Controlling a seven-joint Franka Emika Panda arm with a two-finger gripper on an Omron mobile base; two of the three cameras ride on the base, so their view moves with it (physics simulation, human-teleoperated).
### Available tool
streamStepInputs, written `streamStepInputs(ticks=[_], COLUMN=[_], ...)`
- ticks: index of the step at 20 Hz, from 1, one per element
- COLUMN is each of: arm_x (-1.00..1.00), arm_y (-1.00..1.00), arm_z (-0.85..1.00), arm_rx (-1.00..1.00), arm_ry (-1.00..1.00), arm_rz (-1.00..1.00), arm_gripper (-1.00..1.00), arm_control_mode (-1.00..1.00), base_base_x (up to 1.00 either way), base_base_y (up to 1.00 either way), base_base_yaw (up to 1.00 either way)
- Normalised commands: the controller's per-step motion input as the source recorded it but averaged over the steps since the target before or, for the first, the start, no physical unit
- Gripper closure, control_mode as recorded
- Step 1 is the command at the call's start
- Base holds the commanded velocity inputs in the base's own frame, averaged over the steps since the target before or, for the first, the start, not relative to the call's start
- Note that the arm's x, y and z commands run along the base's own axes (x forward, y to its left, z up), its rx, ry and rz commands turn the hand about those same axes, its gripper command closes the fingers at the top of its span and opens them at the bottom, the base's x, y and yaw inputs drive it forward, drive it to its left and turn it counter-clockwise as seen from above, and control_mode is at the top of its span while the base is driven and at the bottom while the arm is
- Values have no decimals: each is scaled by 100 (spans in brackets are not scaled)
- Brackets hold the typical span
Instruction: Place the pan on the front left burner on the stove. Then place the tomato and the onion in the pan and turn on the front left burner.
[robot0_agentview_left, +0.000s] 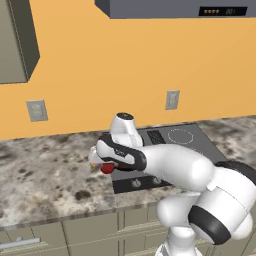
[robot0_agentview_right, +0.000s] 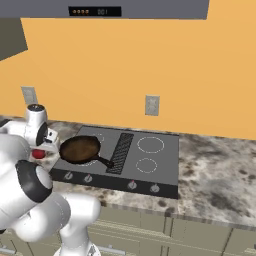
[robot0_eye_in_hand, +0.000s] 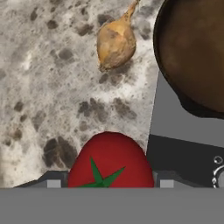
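The red tomato (robot0_eye_in_hand: 109, 162) sits between my two fingertips, with my gripper (robot0_eye_in_hand: 109, 183) shut on it just left of the stove (robot0_agentview_right: 160, 170). From the base views the tomato (robot0_agentview_left: 107, 168) hangs under my hand (robot0_agentview_right: 40, 145) over the counter. The tan onion (robot0_eye_in_hand: 114, 43) lies on the speckled counter beyond the tomato, its pointed tip toward the pan. The dark pan (robot0_agentview_right: 80, 149) rests on the stove's front left corner and covers the front left burner; its handle points toward the central grille. The pan's rim (robot0_eye_in_hand: 192, 57) shows to the right of the onion.
A row of grey knobs (robot0_agentview_right: 132, 185) runs along the stove's front edge. The ribbed grille (robot0_agentview_right: 121, 147) splits the cooktop, with white rings (robot0_agentview_right: 150, 144) on its right half. Speckled stone counter (robot0_agentview_left: 45, 175) stretches to the left. My own arm hides the stove's left part in the left base view.
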Motion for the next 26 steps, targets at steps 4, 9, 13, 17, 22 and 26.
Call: streamStepInputs(ticks=[4, 9, 13, 17, 22, 26], arm_x=[76, 31, 0, 0, 7, 46], arm_y=[-15, -20, -39, -67, -75, -25], arm_z=[9, 37, 45, 19, 0, -13], arm_rx=[-1, 0, 0, 0, 0, 0], arm_ry=[-8, -8, -2, 0, -2, -1], arm_rz=[0, 0, 0, 0, 0, 0], arm_gripper=[100, 100, 100, 100, 100, 100], arm_control_mode=[-100, -100, -100, -100, -100, -100], base_base_x=[0, 0, 0, 0, 0, 0], base_base_y=[0, 0, 0, 0, 0, 0], base_base_yaw=[0, 0, 0, 0, 0, 0])
